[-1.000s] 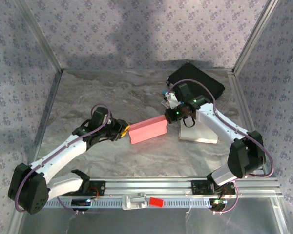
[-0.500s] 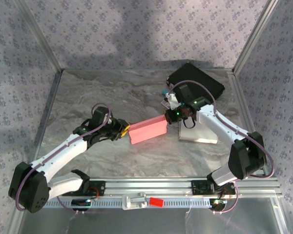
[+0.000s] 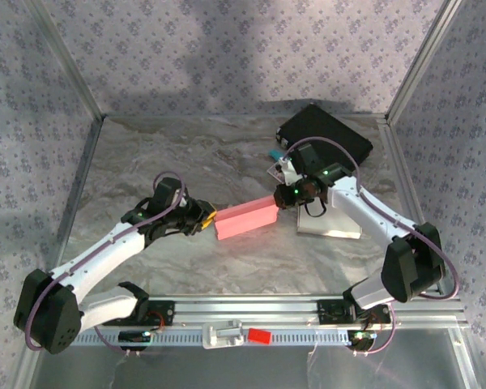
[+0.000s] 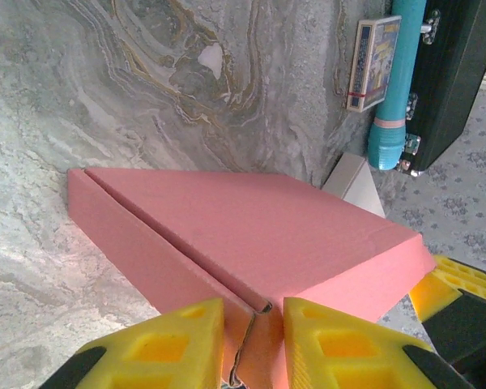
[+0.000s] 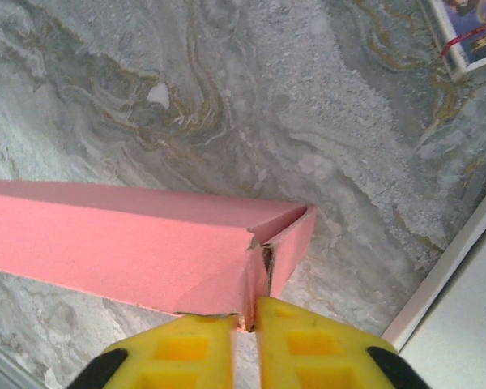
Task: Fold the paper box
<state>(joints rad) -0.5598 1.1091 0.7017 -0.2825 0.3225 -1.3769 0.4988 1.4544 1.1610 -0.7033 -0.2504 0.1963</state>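
Marble table (image 3: 186, 162): black case (image 3: 328, 130) at back R, lid down, contents hidden. Pink paper box (image 3: 245, 220) is held up above mid-table btwn both arms, flaps in, inside not visible. Left gripper (image 4: 253, 324) clamps its L end, narrow, fingers either side of the flap seam. Right gripper (image 5: 245, 324) nearly closed at the R-end flap; gripping or just touching, can't tell. Teal tube (image 4: 397, 89) and card pack (image 4: 374, 53) beside case.

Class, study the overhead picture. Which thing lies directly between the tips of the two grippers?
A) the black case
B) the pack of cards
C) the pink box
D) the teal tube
C: the pink box spans the gap, with its left end at the left gripper and its right end at the right gripper.
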